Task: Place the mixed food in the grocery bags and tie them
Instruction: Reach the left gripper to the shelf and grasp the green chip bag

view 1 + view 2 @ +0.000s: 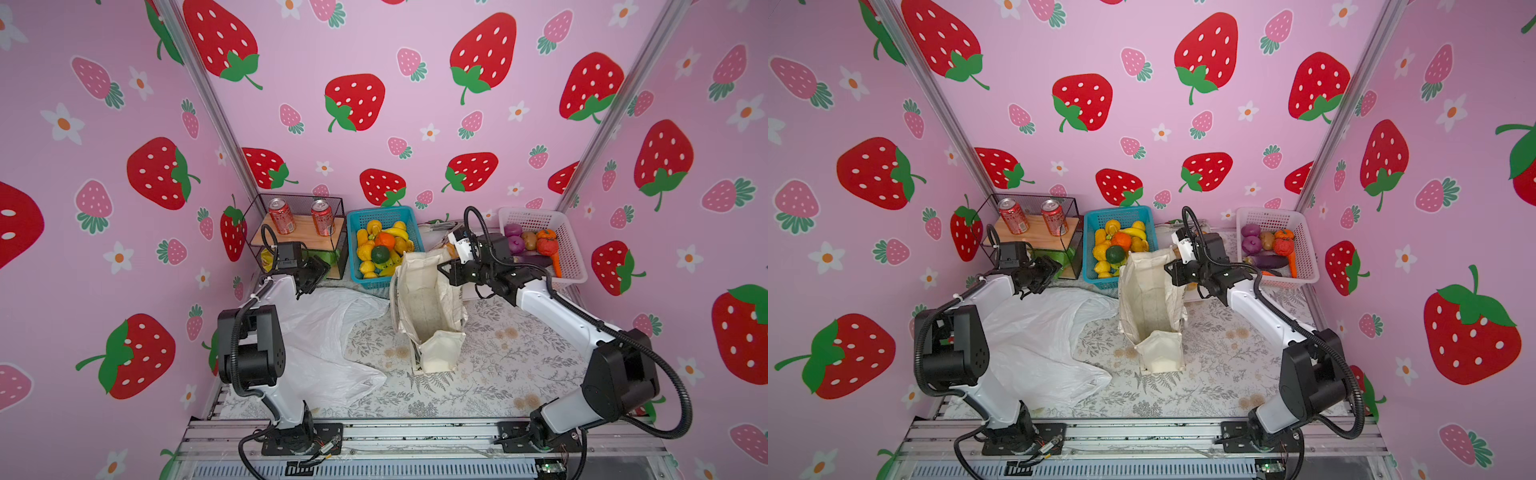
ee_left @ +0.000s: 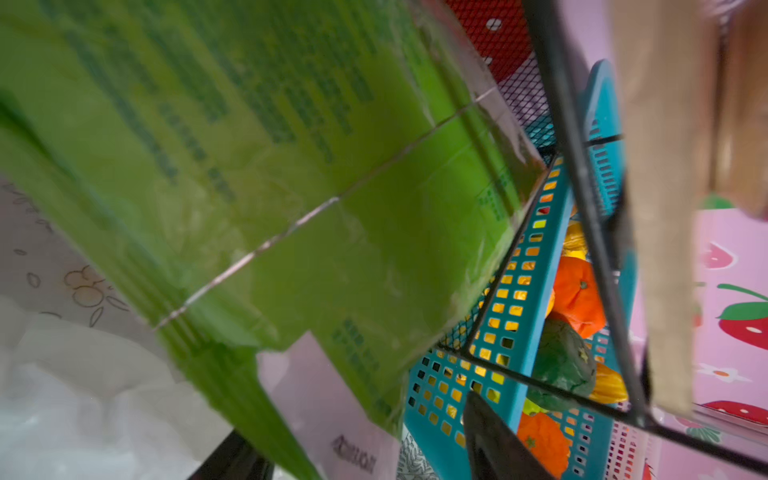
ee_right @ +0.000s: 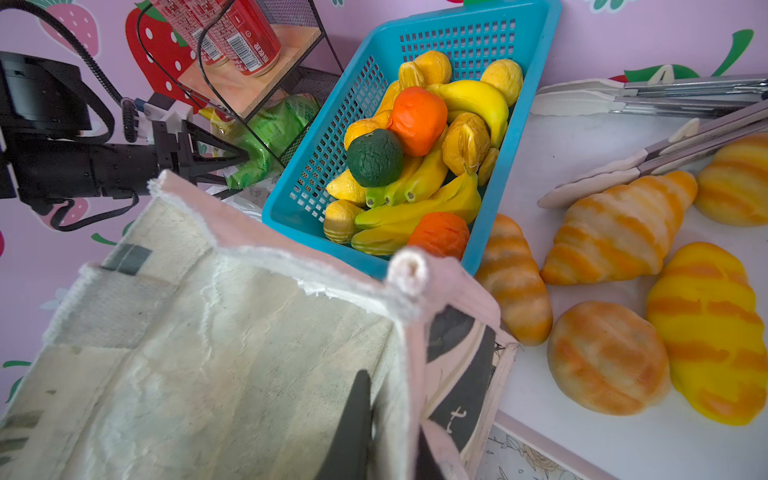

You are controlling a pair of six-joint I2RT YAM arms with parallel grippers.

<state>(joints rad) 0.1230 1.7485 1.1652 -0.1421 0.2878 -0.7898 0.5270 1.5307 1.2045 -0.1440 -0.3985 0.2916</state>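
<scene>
Pink strawberry-print walls close in a table spread with a leafy grey cloth (image 1: 498,374). At the back left, on the lower level of a black wire shelf (image 1: 303,201), lie a green snack packet (image 3: 274,124) and a yellow snack packet (image 3: 214,120). The left gripper (image 3: 239,170) is at the green snack packet. Its fingers (image 2: 490,440) stand on either side of the packet's edge, and whether they press it I cannot tell. Just beside the shelf, a blue basket (image 1: 352,249) holds toy fruits, among them an orange (image 1: 384,240), a dark green fruit (image 1: 379,254), bananas and lemons. Croissant rolls (image 3: 615,232) lie on a white tray (image 3: 561,137) behind the canvas tote (image 1: 428,299), with tongs (image 3: 685,95) beside them. The tote stands open mid-table, just in front of the basket. The right gripper (image 1: 444,270) is clamped on the rim of its right wall, with one finger inside and one outside in the right wrist view. The white plastic bag (image 1: 324,332) lies crumpled on the cloth to the tote's left, by the left arm. Two red soda cans (image 1: 281,216) stand on the shelf's wooden board. At the back right, a white basket (image 1: 536,212) holds purple onions (image 1: 513,230) and an eggplant (image 1: 534,261).
</scene>
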